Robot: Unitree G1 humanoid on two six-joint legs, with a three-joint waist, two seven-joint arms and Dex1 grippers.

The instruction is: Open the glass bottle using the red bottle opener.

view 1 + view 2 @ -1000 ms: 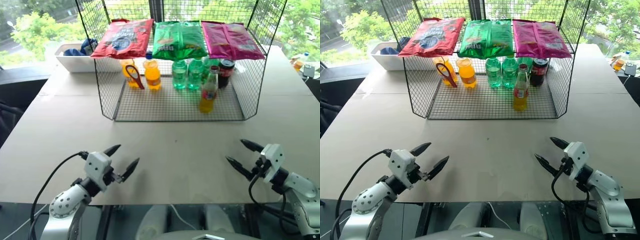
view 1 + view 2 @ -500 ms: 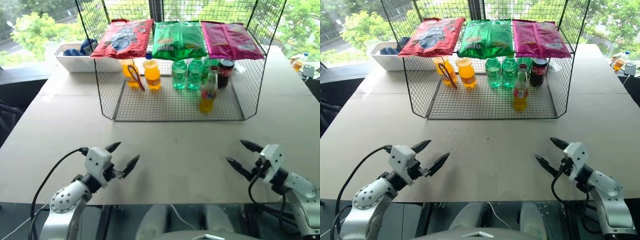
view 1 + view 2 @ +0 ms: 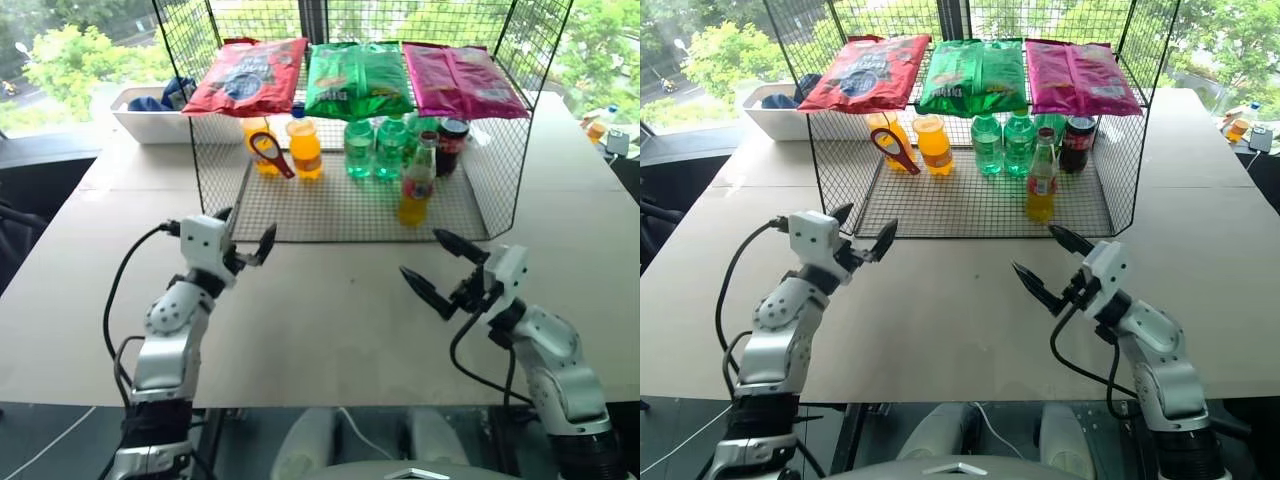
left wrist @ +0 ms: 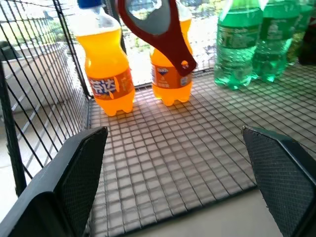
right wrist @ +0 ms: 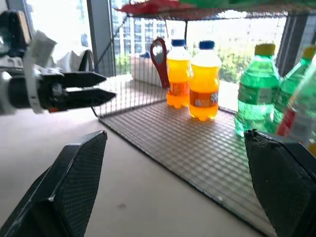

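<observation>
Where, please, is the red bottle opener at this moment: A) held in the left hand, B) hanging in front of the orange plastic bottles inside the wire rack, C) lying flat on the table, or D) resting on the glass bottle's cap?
B: the red bottle opener hangs before the orange plastic bottles in the wire rack.

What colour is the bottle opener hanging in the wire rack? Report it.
Red: the flat ring-headed bottle opener shows best in the left wrist view.
</observation>
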